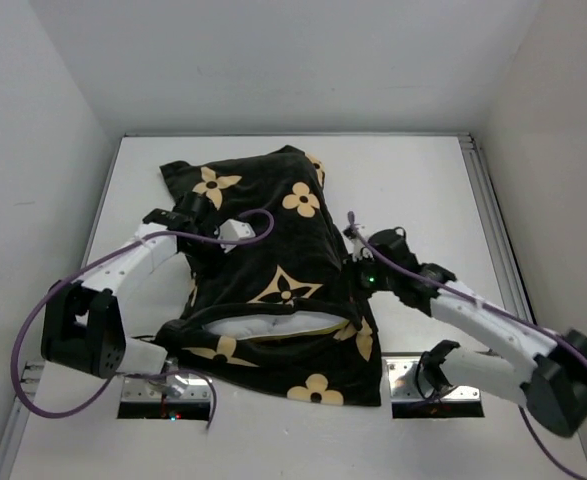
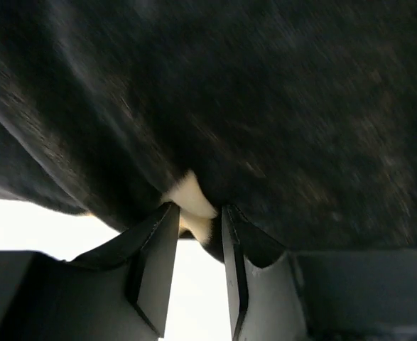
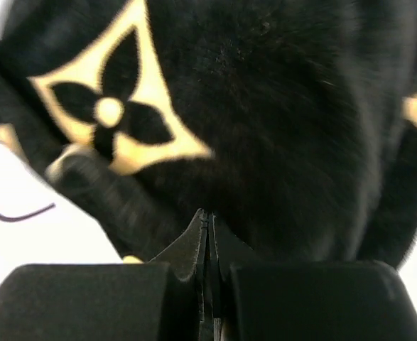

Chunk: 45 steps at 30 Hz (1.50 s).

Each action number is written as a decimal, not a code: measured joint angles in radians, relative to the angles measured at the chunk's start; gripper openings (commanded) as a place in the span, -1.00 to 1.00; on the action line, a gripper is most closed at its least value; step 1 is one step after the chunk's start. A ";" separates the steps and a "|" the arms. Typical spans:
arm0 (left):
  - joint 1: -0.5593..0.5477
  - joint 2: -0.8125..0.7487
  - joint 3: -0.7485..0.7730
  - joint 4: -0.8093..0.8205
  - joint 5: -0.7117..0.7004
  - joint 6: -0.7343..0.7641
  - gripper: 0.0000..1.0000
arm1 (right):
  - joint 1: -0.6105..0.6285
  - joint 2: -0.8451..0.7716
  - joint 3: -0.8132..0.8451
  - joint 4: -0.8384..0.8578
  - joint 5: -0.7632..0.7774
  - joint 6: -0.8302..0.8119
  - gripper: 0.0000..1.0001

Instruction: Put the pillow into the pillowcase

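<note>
Your pillow [image 1: 268, 328] lies mostly inside the pillowcase [image 1: 263, 255], with white showing at the near opening. Your left gripper [image 2: 197, 213] pinches a fabric fold. Your right gripper [image 3: 207, 217] is closed tight against the cloth, hold unclear. Next, likely tug the case over.

The left pincer [image 2: 198, 209] nips a tan fold of the black pillowcase [image 2: 279, 106]

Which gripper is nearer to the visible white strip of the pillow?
Right. The right gripper sits at the right edge of the pillowcase, just above the right end of the pillow strip. The left gripper pinches the pillowcase on its left side, farther up from the strip.
</note>
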 measured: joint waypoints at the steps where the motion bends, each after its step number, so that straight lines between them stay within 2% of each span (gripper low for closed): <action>1: -0.010 0.010 0.000 0.021 -0.014 -0.009 -0.38 | 0.020 0.060 0.001 0.033 0.000 -0.001 -1.00; 6: -0.030 0.085 -0.024 0.155 -0.074 -0.051 -0.27 | 0.033 0.319 0.024 0.140 -0.005 0.002 -1.00; 10: -0.025 0.225 0.001 0.237 -0.098 -0.099 -0.24 | 0.018 0.545 0.163 0.149 -0.028 0.005 -1.00; 16: 0.036 0.432 0.317 0.286 -0.164 -0.174 -0.15 | -0.107 0.817 0.510 0.107 0.023 0.018 -1.00; 17: 0.046 0.443 0.352 0.304 -0.166 -0.184 -0.10 | -0.122 0.841 0.575 0.097 0.046 0.005 -0.91; 19: 0.063 0.445 0.441 0.326 -0.161 -0.193 -0.02 | -0.144 0.859 0.670 0.093 0.091 -0.027 -0.52; 20: 0.061 0.426 0.459 0.335 -0.154 -0.195 0.12 | -0.149 0.851 0.700 0.095 0.112 -0.047 -0.02; 21: 0.054 0.399 0.461 0.335 -0.149 -0.191 0.20 | -0.150 0.832 0.709 0.103 0.127 -0.057 0.22; 22: 0.040 0.354 0.454 0.325 -0.148 -0.187 0.43 | -0.146 0.787 0.695 0.113 0.143 -0.085 0.72; 23: 0.022 0.304 0.439 0.317 -0.145 -0.180 0.50 | -0.141 0.739 0.670 0.119 0.159 -0.087 0.93; 24: -0.005 0.242 0.412 0.316 -0.143 -0.176 0.60 | -0.131 0.672 0.623 0.137 0.178 -0.104 0.97; 26: -0.073 0.111 0.345 0.308 -0.132 -0.161 0.61 | -0.102 0.515 0.520 0.164 0.223 -0.116 0.92; 27: -0.108 0.061 0.320 0.298 -0.126 -0.153 0.47 | -0.087 0.456 0.481 0.185 0.237 -0.116 0.67; 28: -0.158 0.011 0.290 0.296 -0.127 -0.142 0.20 | -0.066 0.395 0.430 0.230 0.251 -0.117 0.03; 29: -0.201 -0.025 0.261 0.294 -0.130 -0.132 -0.36 | -0.041 0.335 0.377 0.261 0.266 -0.119 -0.82; 30: -0.249 -0.045 0.236 0.288 -0.135 -0.127 -0.57 | -0.016 0.289 0.328 0.295 0.276 -0.108 -1.00; 31: -0.284 -0.047 0.217 0.285 -0.145 -0.122 -0.68 | 0.009 0.261 0.285 0.334 0.291 -0.086 -1.00; 32: -0.315 -0.034 0.201 0.283 -0.162 -0.116 -0.70 | 0.037 0.245 0.240 0.365 0.306 -0.068 -1.00; 33: -0.336 -0.011 0.190 0.281 -0.179 -0.114 -0.63 | 0.064 0.241 0.193 0.403 0.319 -0.044 -0.96; 34: -0.352 0.027 0.179 0.280 -0.204 -0.113 -0.45 | 0.085 0.243 0.150 0.441 0.328 -0.025 -0.70; 35: -0.364 0.069 0.171 0.278 -0.232 -0.114 0.01 | 0.110 0.250 0.097 0.485 0.344 0.004 -0.38; 36: -0.372 0.110 0.162 0.282 -0.256 -0.111 0.17 | 0.130 0.258 0.035 0.539 0.362 0.036 -0.04; 37: -0.381 0.143 0.151 0.288 -0.283 -0.123 0.32 | 0.148 0.266 -0.018 0.591 0.378 0.066 0.01; 38: -0.385 0.163 0.139 0.298 -0.307 -0.129 0.36 | 0.160 0.274 -0.070 0.652 0.392 0.090 0.02; 40: -0.393 0.185 0.118 0.319 -0.349 -0.139 0.37 | 0.171 0.296 -0.168 0.772 0.417 0.142 -0.25; 42: -0.401 0.194 0.113 0.346 -0.386 -0.147 0.23 | 0.167 0.339 -0.218 0.858 0.442 0.187 -0.61; 43: -0.402 0.200 0.113 0.366 -0.407 -0.154 -0.13 | 0.164 0.359 -0.225 0.888 0.449 0.202 -0.82; 45: -0.402 0.214 0.113 0.398 -0.436 -0.168 -0.48 | 0.161 0.395 -0.224 0.952 0.462 0.225 -0.98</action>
